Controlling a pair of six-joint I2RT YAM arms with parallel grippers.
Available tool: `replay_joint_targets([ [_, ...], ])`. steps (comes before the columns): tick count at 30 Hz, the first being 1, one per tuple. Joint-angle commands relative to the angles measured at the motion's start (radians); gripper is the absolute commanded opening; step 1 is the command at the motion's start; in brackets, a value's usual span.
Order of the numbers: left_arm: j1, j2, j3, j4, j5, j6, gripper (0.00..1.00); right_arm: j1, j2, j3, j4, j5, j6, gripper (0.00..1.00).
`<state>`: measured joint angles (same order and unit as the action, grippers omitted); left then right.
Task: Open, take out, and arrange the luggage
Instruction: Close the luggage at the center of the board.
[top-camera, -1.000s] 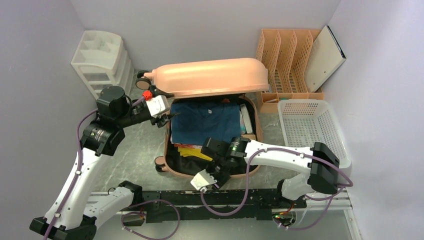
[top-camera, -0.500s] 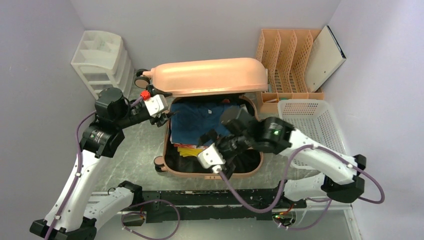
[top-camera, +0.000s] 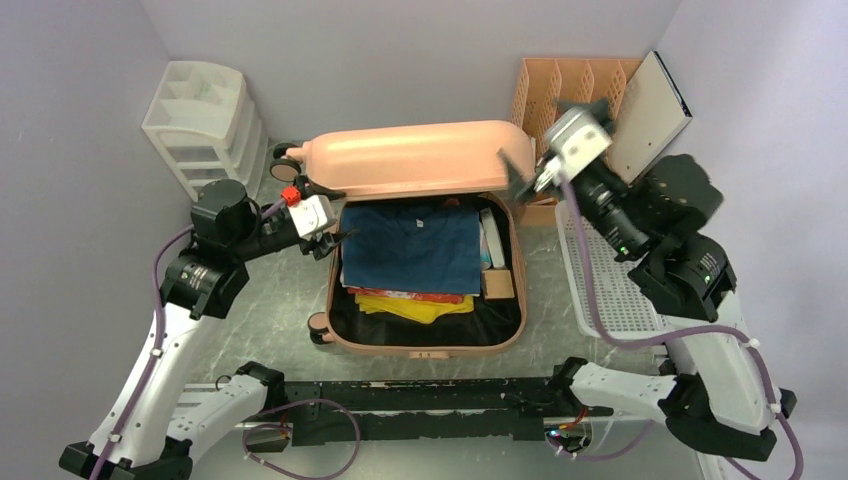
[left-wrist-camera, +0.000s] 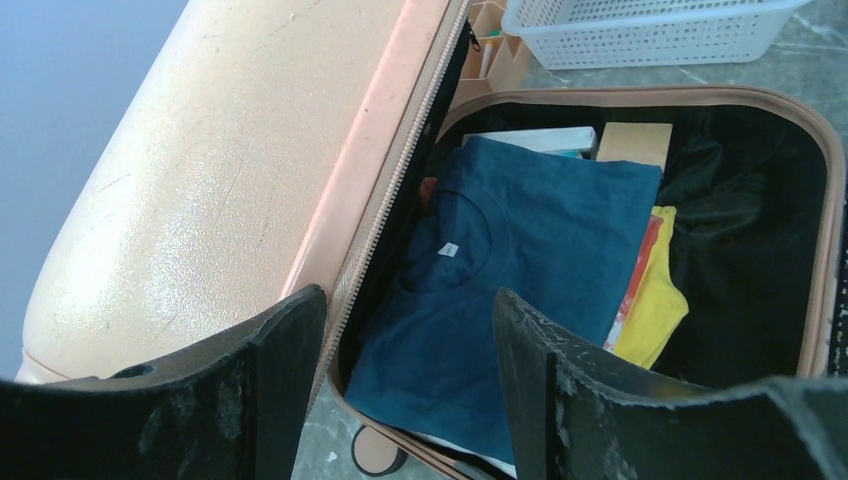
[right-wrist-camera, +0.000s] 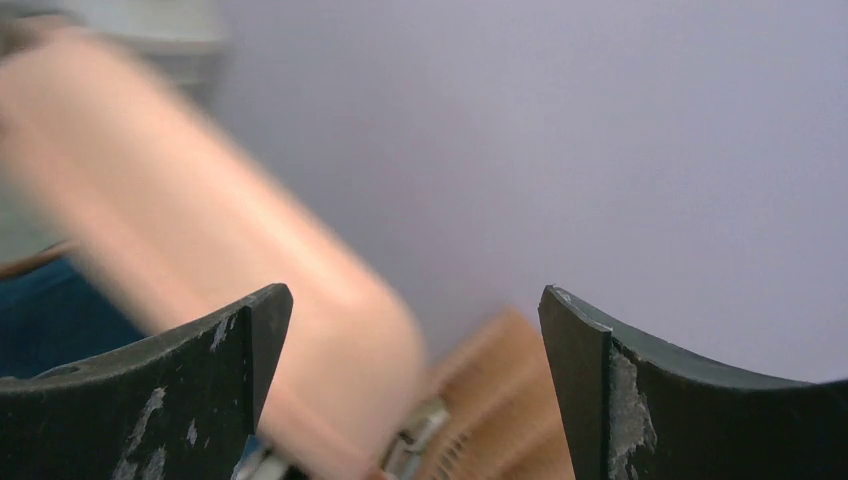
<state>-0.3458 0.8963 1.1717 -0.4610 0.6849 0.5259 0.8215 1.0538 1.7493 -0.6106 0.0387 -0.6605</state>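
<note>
The salmon-pink luggage lies open in the middle, its lid (top-camera: 410, 155) held up at an angle over the back and its base rim (top-camera: 425, 346) at the front. Inside are a folded blue shirt (top-camera: 410, 245), a yellow cloth (top-camera: 425, 308) and a small wooden block (top-camera: 497, 284). My left gripper (top-camera: 335, 238) is open and empty at the luggage's left rim, just under the lid; its view shows the lid (left-wrist-camera: 230, 180) and the shirt (left-wrist-camera: 510, 300). My right gripper (top-camera: 520, 180) is open, blurred, beside the lid's right end (right-wrist-camera: 200, 220).
A white drawer unit (top-camera: 205, 120) stands at the back left. An orange-tan file rack (top-camera: 570, 95) with a flat board (top-camera: 650, 115) leaning in it stands at the back right. A white slotted basket (top-camera: 620, 250) sits to the right of the luggage.
My right arm has swung from the luggage's near edge, across the inside, up to the lid's right end at the back. My left arm has barely moved.
</note>
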Motion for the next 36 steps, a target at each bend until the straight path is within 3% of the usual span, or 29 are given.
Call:
replay_joint_targets([
  [1,0.018,0.043,-0.073,-0.159,-0.042,-0.028,0.68,-0.080,0.039,-0.042,0.350,0.469,0.055,1.00],
  [6,0.018,0.010,-0.079,-0.252,0.040,0.031,0.72,-0.219,0.178,-0.037,0.508,0.506,0.039,1.00],
  [10,0.018,-0.041,-0.106,-0.286,0.057,0.055,0.74,-0.516,0.394,0.113,0.384,0.269,0.306,1.00],
  [13,0.016,-0.078,-0.141,-0.289,0.059,0.065,0.76,-0.635,0.557,0.174,0.308,0.088,0.399,0.97],
  [18,0.016,-0.117,-0.169,-0.351,0.093,0.120,0.76,-0.697,0.648,0.047,0.372,-0.055,0.472,0.96],
  [27,0.016,-0.185,-0.183,-0.582,0.237,0.326,0.85,-0.749,0.815,0.046,0.333,-0.153,0.653,0.93],
  [33,0.016,-0.197,-0.096,-0.764,0.306,0.502,0.91,-0.749,0.853,-0.032,0.363,-0.145,0.659,0.92],
  [34,0.016,-0.195,-0.079,-0.793,0.314,0.521,0.96,-0.750,0.857,-0.047,0.371,-0.141,0.656,0.92],
  [36,0.016,-0.199,-0.042,-0.797,0.313,0.494,0.97,-0.749,0.868,-0.067,0.386,-0.127,0.646,0.92],
])
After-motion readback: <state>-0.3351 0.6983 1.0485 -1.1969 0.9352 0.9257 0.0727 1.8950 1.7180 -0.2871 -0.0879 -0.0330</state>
